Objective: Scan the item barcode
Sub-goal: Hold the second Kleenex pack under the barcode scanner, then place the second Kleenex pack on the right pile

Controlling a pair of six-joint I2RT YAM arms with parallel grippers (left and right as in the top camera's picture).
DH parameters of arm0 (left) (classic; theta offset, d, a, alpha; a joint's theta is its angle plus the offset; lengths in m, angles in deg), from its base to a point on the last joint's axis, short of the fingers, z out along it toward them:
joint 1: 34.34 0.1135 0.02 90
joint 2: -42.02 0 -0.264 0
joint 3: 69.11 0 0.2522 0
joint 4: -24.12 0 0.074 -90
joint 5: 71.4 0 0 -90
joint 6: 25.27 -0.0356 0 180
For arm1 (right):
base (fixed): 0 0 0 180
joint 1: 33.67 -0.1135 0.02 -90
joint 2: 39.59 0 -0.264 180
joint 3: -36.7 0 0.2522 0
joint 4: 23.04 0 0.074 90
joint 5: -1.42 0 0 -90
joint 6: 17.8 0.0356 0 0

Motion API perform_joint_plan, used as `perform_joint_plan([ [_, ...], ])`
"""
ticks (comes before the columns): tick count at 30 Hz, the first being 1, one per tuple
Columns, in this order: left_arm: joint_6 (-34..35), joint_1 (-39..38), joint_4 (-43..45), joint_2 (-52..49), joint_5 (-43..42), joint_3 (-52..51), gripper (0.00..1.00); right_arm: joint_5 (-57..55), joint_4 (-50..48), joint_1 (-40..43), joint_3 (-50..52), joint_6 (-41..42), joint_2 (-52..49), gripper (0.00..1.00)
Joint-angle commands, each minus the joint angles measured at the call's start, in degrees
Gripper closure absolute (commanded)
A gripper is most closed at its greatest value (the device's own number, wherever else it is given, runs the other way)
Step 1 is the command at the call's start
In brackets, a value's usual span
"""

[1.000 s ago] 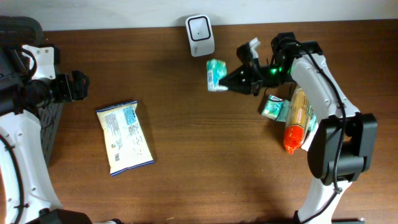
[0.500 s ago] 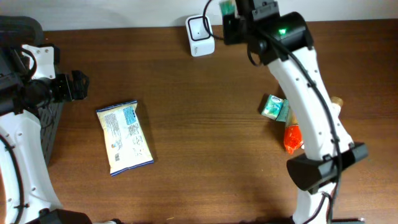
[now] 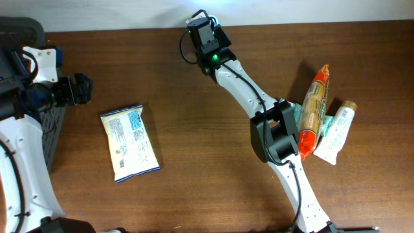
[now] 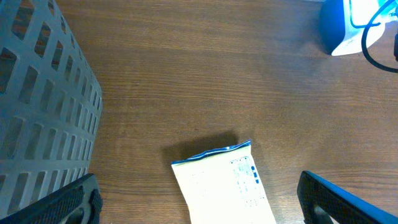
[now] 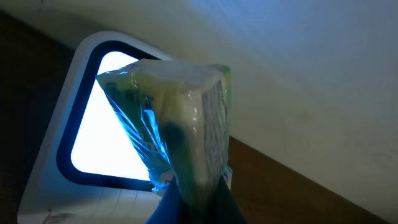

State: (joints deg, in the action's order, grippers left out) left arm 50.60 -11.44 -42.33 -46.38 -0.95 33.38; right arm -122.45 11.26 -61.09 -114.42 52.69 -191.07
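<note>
My right gripper [image 5: 196, 200] is shut on a small packet [image 5: 186, 124] wrapped in green and blue film. It holds the packet upright, close in front of the scanner's lit window [image 5: 102, 134], and printed bars show on the packet's side. In the overhead view the right gripper [image 3: 202, 24] reaches to the table's back edge and covers the scanner. My left gripper [image 3: 81, 89] hangs open at the far left, with nothing between its fingers [image 4: 69, 202]. The scanner [image 4: 339, 28] glows blue at the top right of the left wrist view.
A white and blue snack bag [image 3: 129, 142] lies flat left of centre, below the open left gripper [image 4: 202, 208]. A grey lattice basket [image 4: 37, 106] stands at the far left. An orange sausage pack [image 3: 312, 107], a white tube [image 3: 336, 133] and a green packet [image 3: 295, 111] lie at the right.
My right arm has swung the green packet from the table's middle right up and left to the scanner at the back edge. The left arm has not moved.
</note>
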Motion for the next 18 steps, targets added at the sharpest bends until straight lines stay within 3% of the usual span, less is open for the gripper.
perform_joint_plan([
  [1,-0.55,0.15,0.13,0.35,-0.61,0.20,0.01,-1.81,-1.18,0.04,-0.61,-0.24,-0.39,0.96],
  [6,-0.55,0.15,0.13,0.35,-0.61,0.20,0.01,0.68,-0.07,-0.02,-0.61,-1.07,3.32,0.96],
  [8,-0.55,0.15,0.13,0.35,-0.61,0.20,0.01,7.85,6.25,0.00,-0.61,4.37,8.37,0.96],
  [13,-0.55,0.15,0.13,0.35,-0.59,0.20,0.01,38.23,36.00,1.75,-0.61,23.47,23.52,0.96],
  [16,-0.55,0.15,0.13,0.35,-0.59,0.20,0.01,42.62,59.36,6.01,-0.61,24.59,29.57,0.96],
  [18,-0.55,0.15,0.13,0.35,-0.59,0.20,0.01,42.66,69.68,10.73,0.02,24.59,28.98,0.96],
])
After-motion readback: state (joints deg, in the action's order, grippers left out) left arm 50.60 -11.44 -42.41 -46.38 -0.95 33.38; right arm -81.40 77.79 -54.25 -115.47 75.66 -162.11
